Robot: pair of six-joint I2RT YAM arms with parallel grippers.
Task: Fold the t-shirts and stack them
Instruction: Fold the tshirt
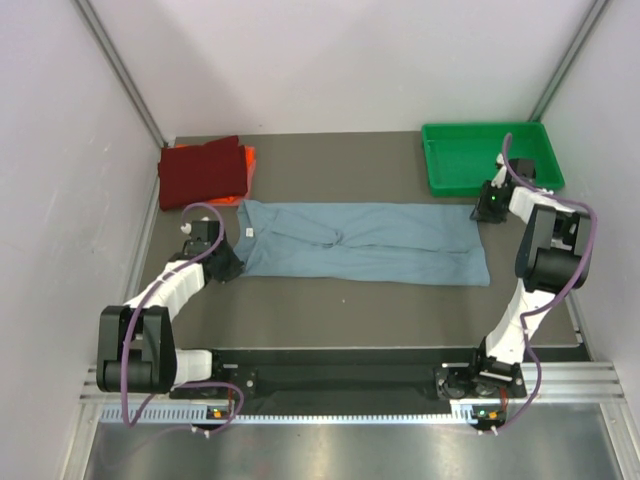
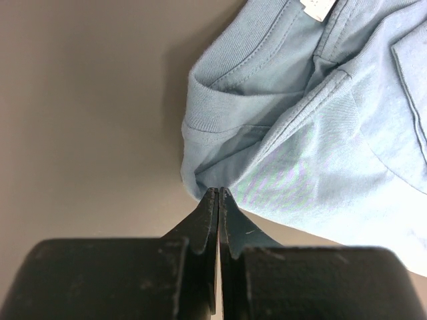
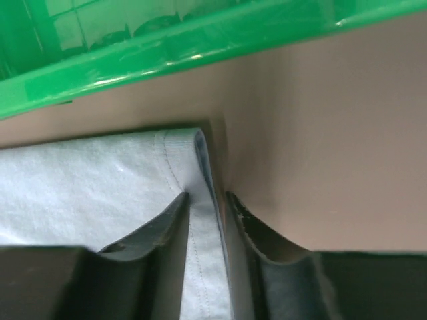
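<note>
The left gripper [image 2: 219, 193] is pressed together on nothing, its tips at the edge of the grey-blue t-shirt [image 1: 370, 245], right at the shoulder corner beside the collar, so that end is not held yet. From those tips the cloth runs away to the right, flat on the table [image 1: 350, 310], a long band reaching to the other arm. There the right gripper [image 3: 207, 197] straddles the hem corner, jaws partway apart with the doubled edge standing between them, not yet nipped as far as I can judge. Holding two corners at opposite ends looks like the way to keep the shirt taut for the next fold. Just beyond the right gripper sits the green tray [image 3: 167, 40], close enough to crowd a lift. Beyond the left gripper lie the dark red t-shirt [image 1: 200, 170] and, under its right edge, an orange tray, where the stack seems to be growing.
</note>
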